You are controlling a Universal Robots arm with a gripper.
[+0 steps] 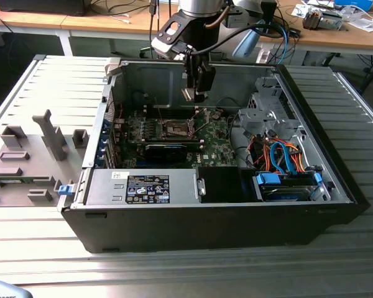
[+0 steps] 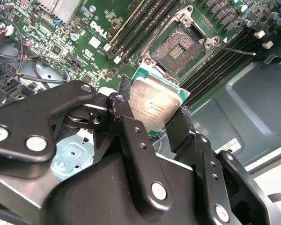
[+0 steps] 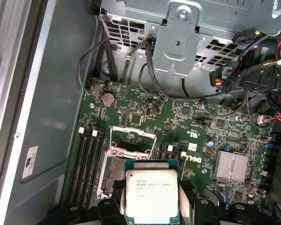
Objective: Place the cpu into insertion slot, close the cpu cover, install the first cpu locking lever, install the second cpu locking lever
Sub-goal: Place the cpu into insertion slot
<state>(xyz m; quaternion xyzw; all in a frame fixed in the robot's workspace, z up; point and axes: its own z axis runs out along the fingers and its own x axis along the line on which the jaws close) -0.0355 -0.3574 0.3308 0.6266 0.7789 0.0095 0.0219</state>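
So the pincer is clamped on the cpu, one black finger on each of two opposite edges, with the silvery top facing the camera in both wrist views. In the exterior view it hangs in the upper middle of the frame, inside the open computer case that sits on the slatted metal desk. It's up off the motherboard, not touching anything. The socket is empty, its cover is swung up out of the way, and a thin lever pokes out to one side. From the exterior view the socket sits lower in the frame and a bit toward the exterior view's left of the chip, so I wouldn't call it lined up, though the angle makes that hard to judge. Here's what I reckon could go wrong. The chip is only pinched by its edges, so a bump or a loose squeeze could let it twist or drop onto the pins, and those look like they'd bend easily. A tilted or off-centre landing would probably do the same damage. If it's rotated the wrong way it won't seat, and I can't tell its orientation marks from here. The fat fingers could also clip the raised cover, the lever or the memory slots right beside the socket.
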